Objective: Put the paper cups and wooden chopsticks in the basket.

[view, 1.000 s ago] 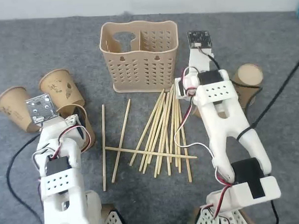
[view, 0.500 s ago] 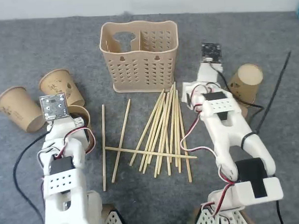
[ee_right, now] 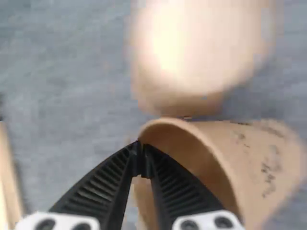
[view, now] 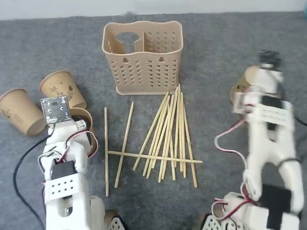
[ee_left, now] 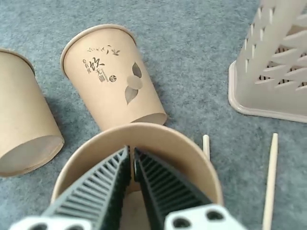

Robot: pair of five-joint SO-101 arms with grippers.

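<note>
Three brown paper cups lie at the left: one far left [view: 12, 112], one beside it [view: 61, 87], and a third [ee_left: 192, 158] with its open mouth toward my left gripper [ee_left: 132, 152]. That gripper is shut, its tips just inside the cup's mouth. At the right, my right gripper [ee_right: 140, 146] is shut at the rim of a lying cup [ee_right: 225, 158], with another cup [ee_right: 196, 52] beyond it. Several wooden chopsticks [view: 169, 134] lie scattered in front of the tan basket [view: 144, 70], which holds nothing I can see.
The grey carpet [view: 217, 52] covers the table. My left arm [view: 61, 158] stands beside two separate chopsticks [view: 106, 147]. My right arm [view: 269, 121] stretches along the right side, over the right-hand cups [view: 242, 85].
The right arm has swung right, away from the chopstick pile to the cups at the right. The left hand turned slightly and its gripper shut a second ago, then stayed.
</note>
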